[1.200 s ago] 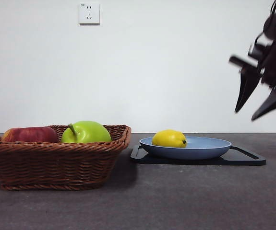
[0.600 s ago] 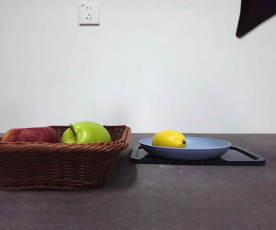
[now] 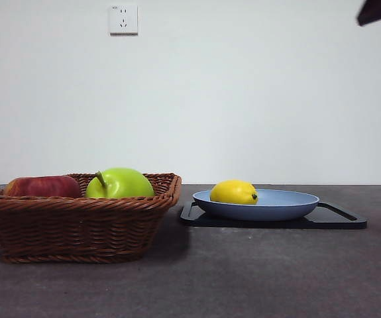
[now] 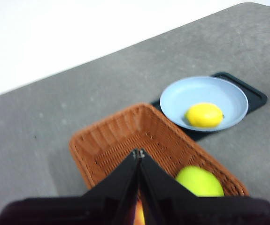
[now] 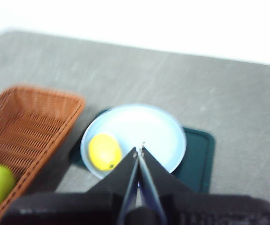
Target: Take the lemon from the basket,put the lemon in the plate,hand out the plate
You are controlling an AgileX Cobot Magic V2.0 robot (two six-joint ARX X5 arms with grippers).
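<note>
Right claw (image 5: 139,149): jaws pressed together to a single point, holding nothing, raised high above the plate (image 5: 134,140); in the front view only a dark tip (image 3: 379,10) shows at the top right corner, and which arm it belongs to cannot be told from that view alone. Left claw (image 4: 138,153): jaws likewise closed tip to tip and empty, held high over the basket (image 4: 120,136). Lemon (image 3: 234,192): bright yellow, lying in the left part of the plate, its dark-tipped end pointing right, clear of both claws. Plate (image 3: 289,205): light blue, round and shallow, resting on a flat black tray (image 3: 339,218) whose raised edge shows to the right of it. Tray: on the grey table (image 3: 243,278), just right of the basket, a narrow gap between them. Basket: brown woven wicker with flared sides and braided rim, standing at the left of the table. Basket contents: one green apple (image 3: 120,183) with a stem, toward the right side, and one red apple (image 3: 42,186) at the left, both rising above the rim. Background: plain white wall with a white socket (image 3: 122,18) high above the basket.
</note>
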